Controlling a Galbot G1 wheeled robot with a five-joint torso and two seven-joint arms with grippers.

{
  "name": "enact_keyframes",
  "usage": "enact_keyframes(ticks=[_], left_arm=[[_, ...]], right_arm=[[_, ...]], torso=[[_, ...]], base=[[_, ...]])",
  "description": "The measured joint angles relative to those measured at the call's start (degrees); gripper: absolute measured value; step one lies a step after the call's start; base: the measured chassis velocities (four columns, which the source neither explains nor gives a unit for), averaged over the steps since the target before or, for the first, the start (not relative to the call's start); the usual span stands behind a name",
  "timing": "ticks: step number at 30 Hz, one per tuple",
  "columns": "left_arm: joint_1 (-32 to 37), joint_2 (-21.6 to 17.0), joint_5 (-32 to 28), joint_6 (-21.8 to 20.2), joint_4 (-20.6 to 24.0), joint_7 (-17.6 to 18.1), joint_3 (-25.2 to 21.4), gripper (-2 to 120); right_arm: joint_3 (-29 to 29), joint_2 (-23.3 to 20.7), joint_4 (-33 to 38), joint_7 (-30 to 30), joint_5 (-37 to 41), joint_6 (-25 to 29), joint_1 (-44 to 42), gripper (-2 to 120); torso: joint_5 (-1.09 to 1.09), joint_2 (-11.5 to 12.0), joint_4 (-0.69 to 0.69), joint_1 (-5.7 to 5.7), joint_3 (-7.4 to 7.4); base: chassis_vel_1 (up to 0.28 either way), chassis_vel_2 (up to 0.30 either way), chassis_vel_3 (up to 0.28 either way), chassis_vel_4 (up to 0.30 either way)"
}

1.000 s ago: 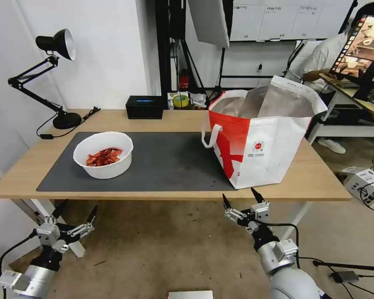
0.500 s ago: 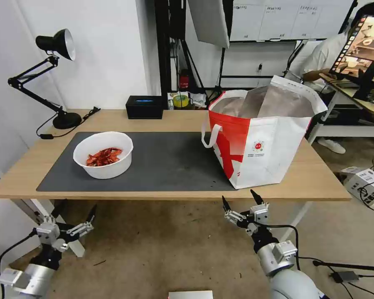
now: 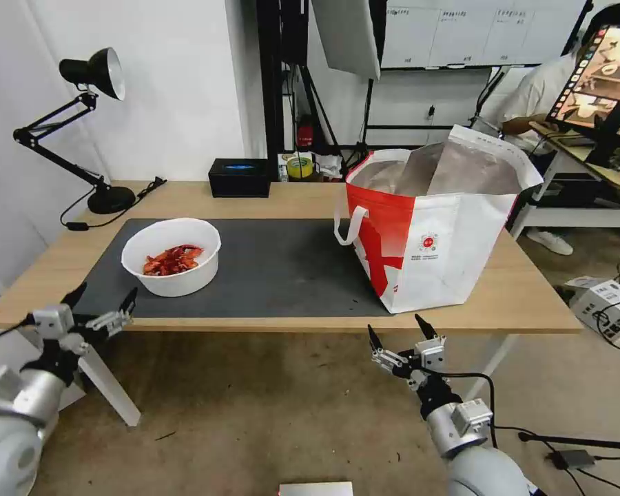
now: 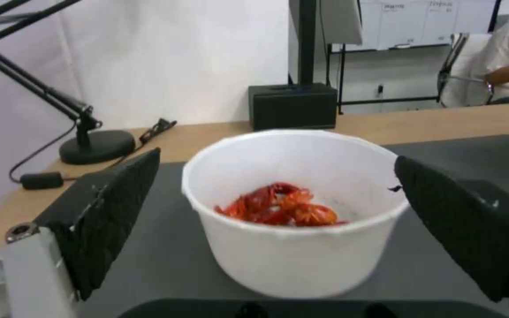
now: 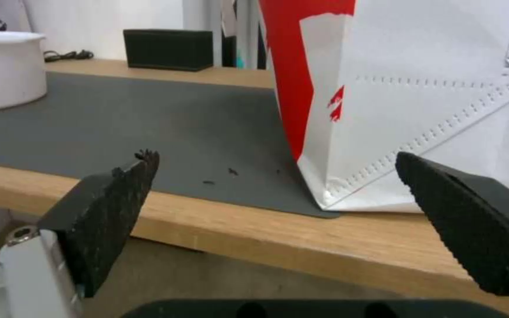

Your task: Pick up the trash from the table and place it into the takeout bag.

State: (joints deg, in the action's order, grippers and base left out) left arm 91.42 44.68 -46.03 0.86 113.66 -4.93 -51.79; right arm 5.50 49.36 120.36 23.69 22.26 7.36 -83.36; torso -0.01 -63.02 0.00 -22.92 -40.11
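The trash in view is a white round bowl (image 3: 171, 256) holding red crayfish shells (image 4: 278, 209), standing on the left part of the dark grey mat (image 3: 275, 269) on the table (image 3: 523, 296). The takeout bag (image 3: 437, 227), white and red with foil lining, stands open on the right side of the table. My left gripper (image 3: 100, 305) is open at the table's front-left edge, facing the bowl (image 4: 293, 212), which sits between its fingers farther off. My right gripper (image 3: 397, 333) hangs open just below the front edge, facing the bag's lower corner (image 5: 349, 194).
A black desk lamp (image 3: 93, 124) stands at the back left with its cable on the wood. A black tissue box (image 3: 239, 177) sits at the back edge. Small dark crumbs (image 5: 219, 174) lie on the mat near the bag. A cluttered desk and a seated person are behind on the right.
My left gripper has risen from below the table to the level of its front-left edge, closer to the bowl. The right gripper has barely moved.
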Motion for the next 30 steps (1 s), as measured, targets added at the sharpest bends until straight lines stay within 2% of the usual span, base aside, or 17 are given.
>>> enact_keyframes(ticks=[1,4,5,8,9,12,13,16,18,20,21,23,24,27,30], left_arm=[[0.00,0.00,0.00,0.00,0.00,0.00,0.00,100],[-2.92,-4.09,-4.42,-2.58,-1.50,1.21,0.90,100],[-2.92,-4.09,-4.42,-2.58,-1.50,1.21,0.90,100],[-5.93,-7.96,-9.41,-5.72,-3.22,2.47,2.41,100],[-5.93,-7.96,-9.41,-5.72,-3.22,2.47,2.41,100],[-10.18,-12.06,-15.00,-9.99,-5.76,3.70,5.19,100],[-10.18,-12.06,-15.00,-9.99,-5.76,3.70,5.19,100],[-16.10,-14.98,-19.47,-13.98,-8.53,5.17,9.75,100],[-17.97,-15.63,-20.41,-15.56,-9.32,5.37,10.95,100],[-25.16,-17.29,-23.11,-19.47,-12.42,5.47,16.29,100],[-25.16,-17.29,-23.11,-19.47,-12.42,5.47,16.29,100],[-30.15,-17.89,-24.17,-22.19,-14.82,6.52,20.25,100],[-30.15,-17.89,-24.17,-22.19,-14.82,6.52,20.25,100],[-37.26,-18.23,-26.53,-25.30,-18.71,7.40,26.02,100],[-38.56,-18.34,-27.00,-26.24,-19.22,7.39,26.99,100]], right_arm=[[0.00,0.00,0.00,0.00,0.00,0.00,0.00,100],[0.00,0.00,0.01,-0.01,0.01,0.00,0.00,100],[0.00,0.00,0.01,-0.01,0.01,0.00,0.00,100],[0.00,0.00,0.01,-0.02,0.02,0.01,0.00,100],[0.00,0.00,0.01,-0.02,0.02,0.01,0.00,100],[0.01,0.00,0.01,-0.01,0.03,0.01,0.01,100],[0.01,0.00,0.01,-0.01,0.03,0.01,0.01,100],[0.00,0.00,0.02,-0.02,0.03,0.02,0.01,100],[0.00,0.00,0.02,-0.02,0.03,0.03,0.01,100],[0.01,0.00,0.02,-0.01,0.03,0.03,0.00,100],[0.01,0.00,0.02,-0.01,0.03,0.03,0.00,100],[0.00,0.00,0.02,-0.02,0.03,0.03,0.00,100],[0.00,0.00,0.02,-0.02,0.03,0.03,0.00,100],[0.00,0.00,0.02,-0.02,0.03,0.04,0.00,100],[0.01,0.00,0.02,-0.02,0.03,0.04,0.01,100]], torso=[[0.00,0.00,0.00,0.00,0.00],[0.01,0.00,0.00,0.00,0.00],[0.01,0.00,0.00,0.00,0.00],[0.01,0.00,0.00,0.00,0.00],[0.01,0.00,0.00,0.00,0.00],[0.01,0.00,0.01,0.00,0.00],[0.01,0.00,0.01,0.00,0.00],[-0.01,0.00,0.00,0.00,0.00],[0.00,0.00,0.00,0.00,0.00],[0.01,0.01,-0.01,0.00,0.00],[0.01,0.01,-0.01,0.00,0.00],[0.01,0.01,0.00,0.00,0.00],[0.01,0.01,0.00,0.00,0.00],[-0.01,0.01,0.00,-0.01,0.00],[0.02,0.00,0.00,-0.01,0.00]], base=[[0.000,0.000,0.000,0.000],[0.000,0.000,0.000,0.000],[0.000,0.000,0.000,0.000],[0.000,0.000,0.000,0.000],[0.000,0.000,0.000,0.000],[0.000,0.000,0.000,0.000],[0.000,0.000,0.000,0.000],[0.000,0.000,0.000,0.000],[0.000,0.000,0.000,0.000],[0.000,0.000,0.000,0.000],[0.000,0.000,0.000,0.000],[0.000,0.000,0.000,0.000],[0.000,0.000,0.000,0.000],[0.000,0.000,0.000,0.000],[0.000,0.000,0.000,0.000]])
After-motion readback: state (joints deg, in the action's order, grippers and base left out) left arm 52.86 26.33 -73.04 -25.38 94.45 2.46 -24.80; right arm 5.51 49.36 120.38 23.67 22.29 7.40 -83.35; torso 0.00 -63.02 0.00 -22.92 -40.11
